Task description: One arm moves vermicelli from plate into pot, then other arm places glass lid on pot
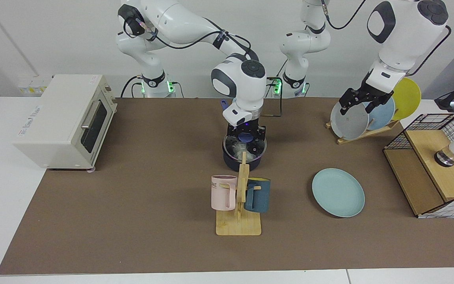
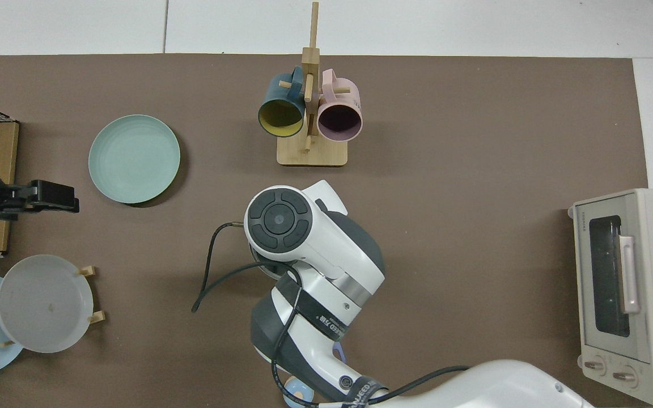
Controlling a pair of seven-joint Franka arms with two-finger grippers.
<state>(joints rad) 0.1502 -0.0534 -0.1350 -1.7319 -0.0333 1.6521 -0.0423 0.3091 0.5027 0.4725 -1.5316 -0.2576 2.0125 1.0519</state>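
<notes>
Glass lid [image 1: 244, 144] sits on the pot [image 1: 233, 159].
Right claw [image 1: 246, 137] grips its knob; left claw [image 1: 363, 101], fingers parted, hangs empty by the plate rack [image 1: 363, 132].

In the facing view, the pot [image 1: 244, 156] is being seen at mid-table, with the glass lid [image 1: 245, 144] lying on it, the vermicelli [image 1: 238, 148] inside, and the right gripper [image 1: 246, 134] positioned directly above. The mug rack [image 1: 238, 213] is standing just in front of the pot. The plate [image 1: 337, 192] is lying well to the pot's right, the toaster oven [image 1: 63, 120] far to its left. The left gripper [image 1: 363, 101] is being held above the plate rack [image 1: 365, 114], behind the plate.
</notes>
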